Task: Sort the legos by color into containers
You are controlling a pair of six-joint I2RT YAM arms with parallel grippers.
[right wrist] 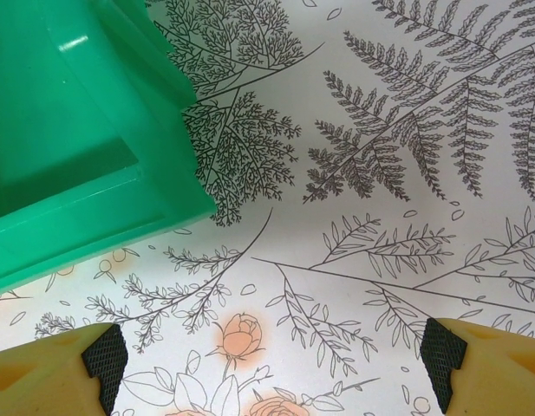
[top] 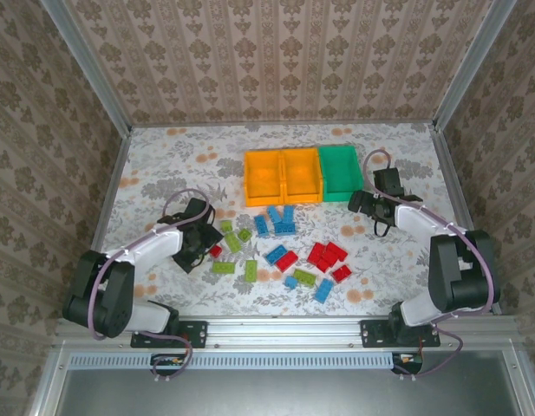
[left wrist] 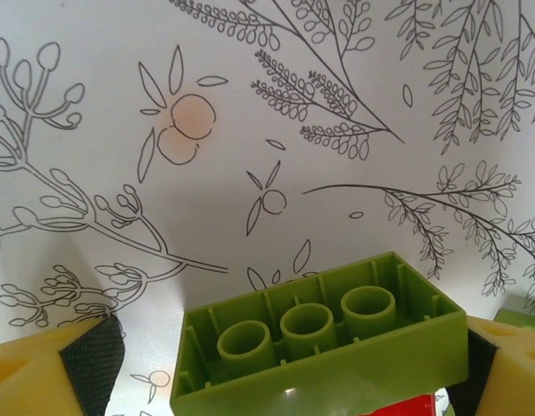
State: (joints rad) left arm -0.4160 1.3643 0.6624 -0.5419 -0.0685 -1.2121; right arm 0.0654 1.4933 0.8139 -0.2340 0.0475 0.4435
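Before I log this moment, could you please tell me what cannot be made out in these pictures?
Left wrist view: the red piece below the green brick is cut off by the bottom edge; shape unclear.
Right wrist view: the green bin runs past the left and top edges, so most of its floor is unseen.
Top view: the left end effector has its fingertips hidden under its own wrist.

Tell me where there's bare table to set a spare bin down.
The widest bare table lies left of the orange bins, out to the left rail; a smaller patch sits between the red bricks and the right arm. The middle, in front of the bins, is crowded with loose bricks.
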